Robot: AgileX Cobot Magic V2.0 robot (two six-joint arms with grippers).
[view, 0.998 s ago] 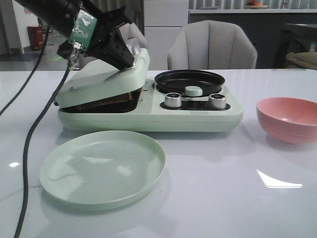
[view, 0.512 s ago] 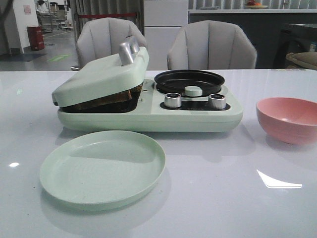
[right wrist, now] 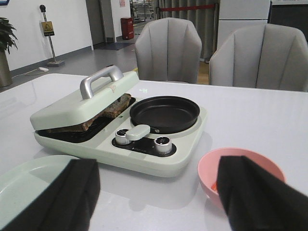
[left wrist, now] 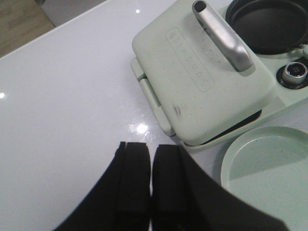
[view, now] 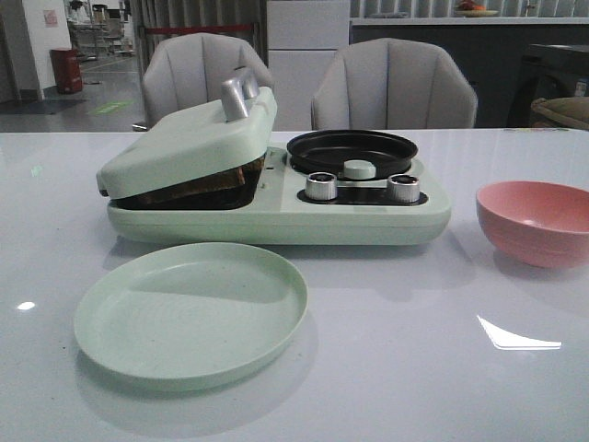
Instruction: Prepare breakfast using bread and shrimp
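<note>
The breakfast maker [right wrist: 120, 130] sits on the white table [right wrist: 250, 115], its lid [right wrist: 82, 103] propped on browned bread [right wrist: 108, 110]. Near its knob end stands a pink bowl [right wrist: 211, 166]; the right gripper [right wrist: 159, 202] is spread wide.

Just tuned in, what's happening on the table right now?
Nothing is being held at the moment. The sandwich press lid rests tilted on the bread inside the breakfast maker, not fully shut. The left gripper is shut and empty, beside the machine. The right gripper is open above the table, near the pink bowl, where something orange shows in its wrist view. The green plate in front and the black pan hold nothing.
</note>
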